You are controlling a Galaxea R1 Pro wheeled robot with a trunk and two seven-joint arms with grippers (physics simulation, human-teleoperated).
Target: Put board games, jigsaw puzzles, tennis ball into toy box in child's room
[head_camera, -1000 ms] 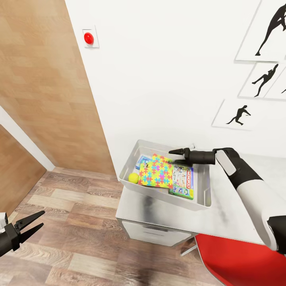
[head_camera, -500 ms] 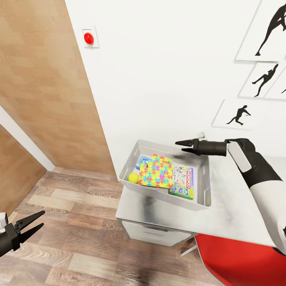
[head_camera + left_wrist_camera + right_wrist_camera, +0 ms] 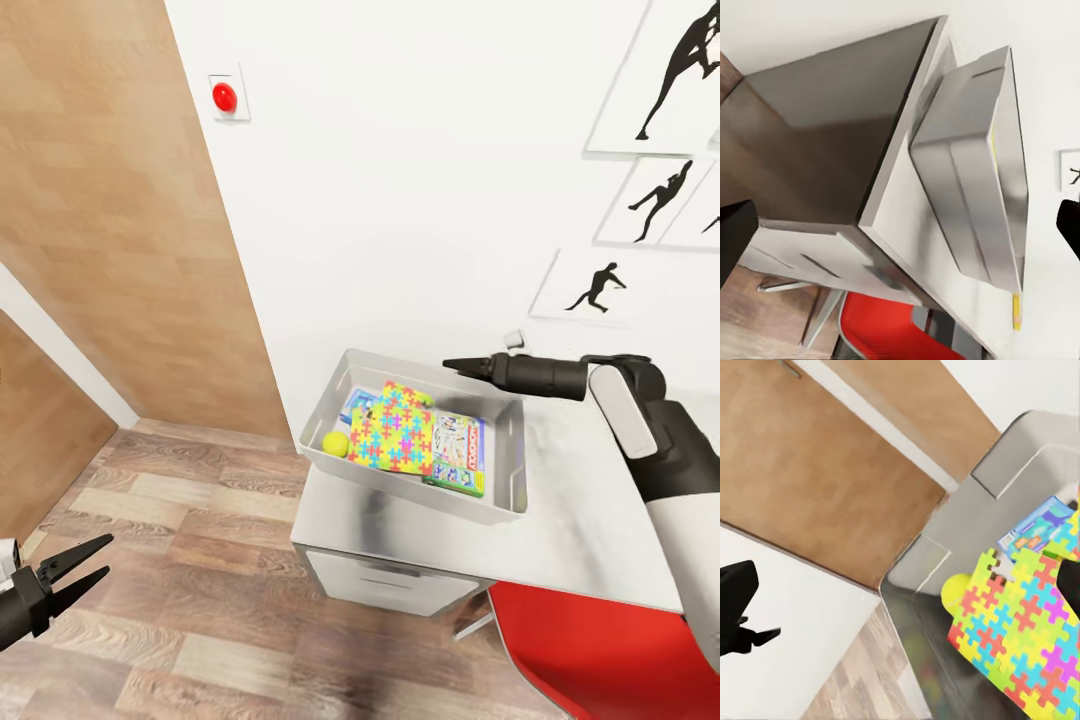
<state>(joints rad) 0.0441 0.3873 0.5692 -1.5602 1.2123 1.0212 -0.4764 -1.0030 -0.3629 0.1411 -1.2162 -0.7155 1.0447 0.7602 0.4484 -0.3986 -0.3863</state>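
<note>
The light-grey table (image 3: 590, 520) carries the toy box (image 3: 400, 480) near its end.

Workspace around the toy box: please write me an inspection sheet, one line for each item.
Surface: light-grey table against the white wall.
Job's things: toy box at the table's end holds a jigsaw puzzle on top, a tennis ball, a white and green board game and a blue board game partly covered.
Clutter: a small yellow object on the table, too small to tell.
Grippers: right tool above the box's far rim, holding nothing, jaws wide open; left tool open over the floor.
Cables: nothing seen.
Surroundings: red chair, silhouette pictures, red wall button, wood floor.
</note>
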